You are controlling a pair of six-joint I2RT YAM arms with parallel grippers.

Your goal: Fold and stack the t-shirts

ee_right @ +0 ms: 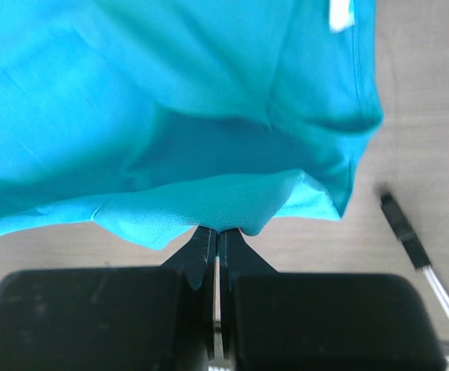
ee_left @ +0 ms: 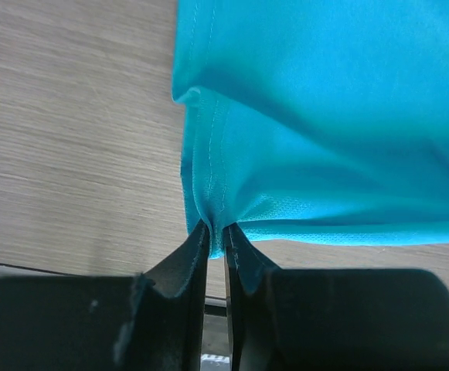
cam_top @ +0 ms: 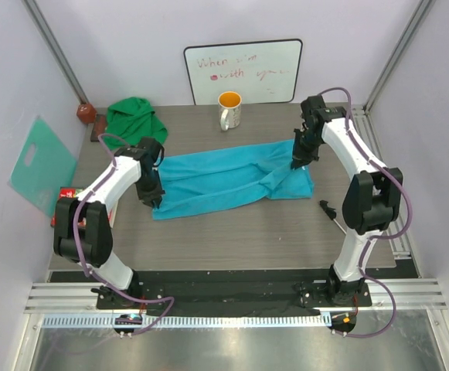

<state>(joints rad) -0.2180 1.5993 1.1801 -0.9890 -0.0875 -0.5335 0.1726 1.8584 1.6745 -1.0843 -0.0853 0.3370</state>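
Note:
The turquoise-blue t-shirt (cam_top: 232,179) lies spread in a long band across the middle of the table. My left gripper (cam_top: 153,199) is shut on its left hem (ee_left: 209,209), pinching the cloth between the fingertips. My right gripper (cam_top: 295,164) is shut on the shirt's right edge (ee_right: 224,205), cloth bunched just above the fingertips. The kelly green t-shirt (cam_top: 135,117) sits crumpled in a heap at the back left of the table.
An orange-and-white mug (cam_top: 229,110) stands behind the blue shirt. A whiteboard (cam_top: 243,71) leans on the back wall. A mint-teal plastic sheet (cam_top: 42,162) leans at the left wall. A small black tool (cam_top: 331,212) lies right of the shirt, also in the right wrist view (ee_right: 406,232).

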